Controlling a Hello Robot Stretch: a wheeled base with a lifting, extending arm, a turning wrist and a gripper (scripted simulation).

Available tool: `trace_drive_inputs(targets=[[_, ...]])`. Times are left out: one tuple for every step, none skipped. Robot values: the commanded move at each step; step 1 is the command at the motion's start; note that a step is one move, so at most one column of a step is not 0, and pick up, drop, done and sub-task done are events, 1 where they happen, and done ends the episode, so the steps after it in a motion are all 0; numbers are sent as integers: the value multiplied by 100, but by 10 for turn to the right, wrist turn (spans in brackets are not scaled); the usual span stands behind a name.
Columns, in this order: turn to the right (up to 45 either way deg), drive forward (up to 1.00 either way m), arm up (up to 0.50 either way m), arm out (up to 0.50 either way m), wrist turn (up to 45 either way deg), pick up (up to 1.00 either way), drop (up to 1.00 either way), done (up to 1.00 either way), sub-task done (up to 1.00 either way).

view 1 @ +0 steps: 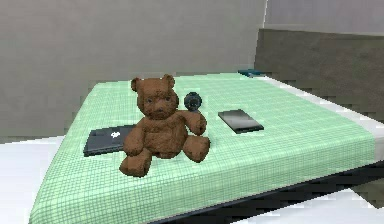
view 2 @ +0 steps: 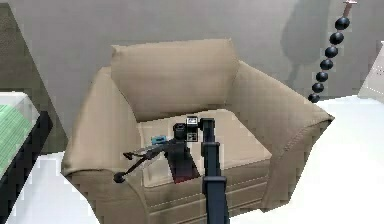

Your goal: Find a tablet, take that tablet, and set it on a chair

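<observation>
Arm side view: tool (view 2: pixel 128 166) at armchair (view 2: pixel 170 80) seat; dark slab (view 2: pixel 184 166) there, perhaps tablet.

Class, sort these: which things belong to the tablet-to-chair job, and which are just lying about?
Job: armchair; dark flat slab on its seat, likely the tablet; gripper.
Lying about: teddy bear; green bed; black beaded pole.

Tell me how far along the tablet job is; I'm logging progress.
Looks done: the chair is reached, the arm stretching over the armchair seat. In hand: a dark flat thing shows at the pincer; whether held or lying there, I cannot tell. Left: leaving it resting on the cushion.
</observation>
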Motion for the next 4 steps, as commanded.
trace_drive_inputs(targets=[[0, 0, 0, 0, 450, 0, 0, 0, 0], [0, 0, 0, 0, 270, 0, 0, 0, 0], [0, 0, -30, 0, 0, 0, 0, 0, 0], [0, 0, 0, 0, 0, 100, 0, 0, 0]])
